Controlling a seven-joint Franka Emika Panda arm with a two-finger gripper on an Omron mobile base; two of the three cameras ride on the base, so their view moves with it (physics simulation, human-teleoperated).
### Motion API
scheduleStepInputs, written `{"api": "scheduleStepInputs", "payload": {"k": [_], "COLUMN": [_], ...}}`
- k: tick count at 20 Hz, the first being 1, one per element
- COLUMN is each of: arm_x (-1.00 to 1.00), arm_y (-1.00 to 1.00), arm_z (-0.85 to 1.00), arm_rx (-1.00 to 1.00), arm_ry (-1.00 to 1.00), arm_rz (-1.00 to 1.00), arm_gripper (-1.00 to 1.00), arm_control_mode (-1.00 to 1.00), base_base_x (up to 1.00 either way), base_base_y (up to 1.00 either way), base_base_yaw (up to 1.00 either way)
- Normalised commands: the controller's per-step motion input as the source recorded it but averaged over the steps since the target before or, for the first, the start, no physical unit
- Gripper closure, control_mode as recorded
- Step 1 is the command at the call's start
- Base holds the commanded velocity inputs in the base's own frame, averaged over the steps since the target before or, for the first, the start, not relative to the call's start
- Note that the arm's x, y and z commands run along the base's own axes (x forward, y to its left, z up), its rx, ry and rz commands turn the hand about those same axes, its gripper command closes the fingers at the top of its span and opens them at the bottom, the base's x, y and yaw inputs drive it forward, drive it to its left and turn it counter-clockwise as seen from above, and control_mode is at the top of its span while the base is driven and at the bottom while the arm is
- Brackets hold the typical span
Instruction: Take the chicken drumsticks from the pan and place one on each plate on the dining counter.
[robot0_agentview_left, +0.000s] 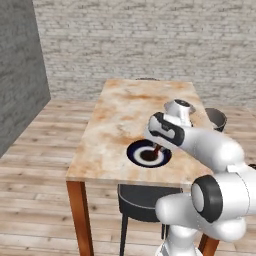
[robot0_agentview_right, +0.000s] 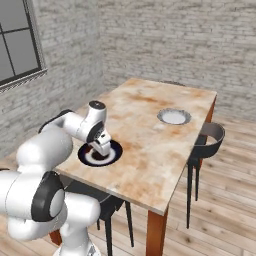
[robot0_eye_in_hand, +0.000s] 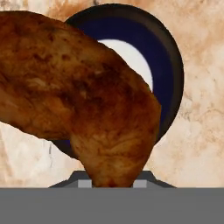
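My gripper (robot0_agentview_left: 156, 148) is shut on a glossy reddish-brown chicken drumstick (robot0_eye_in_hand: 87, 100) and holds it just above the dark blue-rimmed plate (robot0_agentview_left: 136, 154) near the front edge of the dining counter (robot0_agentview_left: 120, 115). From the right base, the gripper (robot0_agentview_right: 103, 148) hangs over that plate (robot0_agentview_right: 116, 149). In the hand view the drumstick hangs from the gripper (robot0_eye_in_hand: 111, 183) and covers much of the blue plate (robot0_eye_in_hand: 168, 61). The light grey-white plate (robot0_agentview_right: 174, 116) lies bare farther along the counter (robot0_agentview_right: 150, 135). The pan and the other drumstick are out of view.
A dark chair (robot0_agentview_left: 142, 200) is tucked under the counter's near edge below the blue plate. Another dark chair (robot0_agentview_right: 207, 136) stands at the right side. Wooden floor and brick walls surround the table, with a window (robot0_agentview_right: 20, 42) on the left wall.
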Motion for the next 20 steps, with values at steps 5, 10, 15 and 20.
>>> {"api": "scheduleStepInputs", "payload": {"k": [5, 10, 15, 20], "arm_x": [0.60, 0.31, 0.08, 0.01], "arm_y": [0.10, 0.07, 0.08, 0.08], "arm_z": [-0.23, -0.38, -0.46, -0.30], "arm_rx": [0.00, 0.00, 0.00, -0.02], "arm_ry": [0.00, 0.00, 0.02, 0.01], "arm_rz": [0.00, 0.00, 0.00, 0.00], "arm_gripper": [1.00, 1.00, 1.00, 1.00], "arm_control_mode": [-1.00, -1.00, -1.00, -1.00], "base_base_x": [0.00, 0.00, 0.00, 0.00], "base_base_y": [0.00, 0.00, 0.00, 0.00], "base_base_yaw": [0.00, 0.00, 0.00, 0.00]}}
